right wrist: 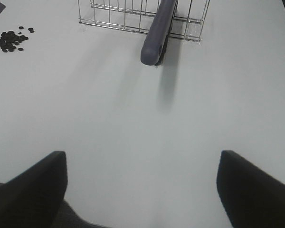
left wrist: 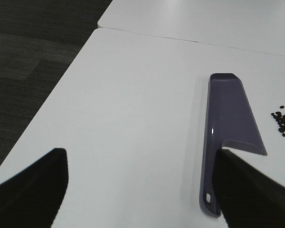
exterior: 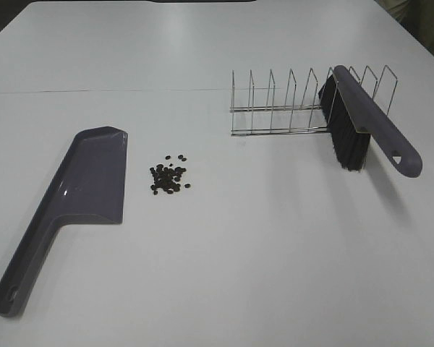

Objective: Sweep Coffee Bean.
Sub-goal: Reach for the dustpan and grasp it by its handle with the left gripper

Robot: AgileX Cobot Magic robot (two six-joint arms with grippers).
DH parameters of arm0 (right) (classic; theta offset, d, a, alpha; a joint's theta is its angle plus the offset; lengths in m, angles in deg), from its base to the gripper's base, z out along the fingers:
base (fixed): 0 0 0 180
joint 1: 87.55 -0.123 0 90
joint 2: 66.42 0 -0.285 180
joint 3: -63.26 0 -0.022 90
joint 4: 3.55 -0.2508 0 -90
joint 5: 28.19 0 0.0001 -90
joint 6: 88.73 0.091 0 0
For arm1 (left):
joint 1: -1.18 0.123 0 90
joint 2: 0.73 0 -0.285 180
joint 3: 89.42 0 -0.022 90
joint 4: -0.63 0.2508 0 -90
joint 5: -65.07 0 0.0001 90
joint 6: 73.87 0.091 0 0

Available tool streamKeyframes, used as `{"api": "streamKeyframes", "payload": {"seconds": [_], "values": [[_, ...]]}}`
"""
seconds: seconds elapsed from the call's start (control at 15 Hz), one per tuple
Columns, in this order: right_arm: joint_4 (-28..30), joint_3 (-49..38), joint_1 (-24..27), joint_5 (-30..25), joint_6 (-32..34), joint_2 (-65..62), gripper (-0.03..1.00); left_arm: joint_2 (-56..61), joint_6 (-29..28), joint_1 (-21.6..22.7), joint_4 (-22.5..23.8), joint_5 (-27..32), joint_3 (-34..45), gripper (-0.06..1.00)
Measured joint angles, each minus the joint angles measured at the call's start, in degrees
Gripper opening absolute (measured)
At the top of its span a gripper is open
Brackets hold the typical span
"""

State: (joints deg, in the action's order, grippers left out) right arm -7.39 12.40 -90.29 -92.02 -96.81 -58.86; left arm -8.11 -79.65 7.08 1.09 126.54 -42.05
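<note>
The beans (exterior: pixel 169 176) lie in a loose little cluster left of centre in the high view. They are tiny dark brown-black ovals, most of them bunched together, with a few strays along the upper edge of the patch. They sit flat on the bench (exterior: pixel 260 260), just right of the dustpan (exterior: pixel 87 188) and not touching it.

The dustpan is purple-grey and lies flat, its handle running toward the lower left corner. At upper right a wire rack (exterior: pixel 275 108) stands with a brush (exterior: pixel 372 126) leaning in it. The brush has its black bristles down and its handle end jutting toward the right edge, well apart from the beans.

The bench is plain matte white, and a thin seam (exterior: pixel 108 91) crosses its upper part. Beyond the bench edge, the left wrist view shows dark grey carpet (left wrist: pixel 33 52).

The left end effector (left wrist: pixel 142 190) stands spread wide above the bench, near the dustpan handle. The right end effector (right wrist: pixel 142 190) is likewise spread apart over bare bench.
</note>
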Motion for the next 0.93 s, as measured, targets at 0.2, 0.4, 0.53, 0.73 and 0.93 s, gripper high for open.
{"api": "streamKeyframes", "payload": {"seconds": [0.2,0.4,0.53,0.73,0.93], "values": [[0.00,0.00,0.00,0.00,0.00,0.00,0.75,0.00,0.17,0.00,-0.11,0.00,0.00,0.76],[0.00,0.00,0.00,0.00,0.00,0.00,0.75,0.00,0.17,0.00,-0.46,0.00,0.00,0.78],[0.00,0.00,0.00,0.00,0.00,0.00,0.75,0.00,0.17,0.00,-0.46,0.00,0.00,0.80],[0.00,0.00,0.00,0.00,0.00,0.00,0.75,0.00,0.17,0.00,-0.46,0.00,0.00,0.80],[0.00,0.00,0.00,0.00,0.00,0.00,0.75,0.00,0.17,0.00,-0.46,0.00,0.00,0.80]]}}
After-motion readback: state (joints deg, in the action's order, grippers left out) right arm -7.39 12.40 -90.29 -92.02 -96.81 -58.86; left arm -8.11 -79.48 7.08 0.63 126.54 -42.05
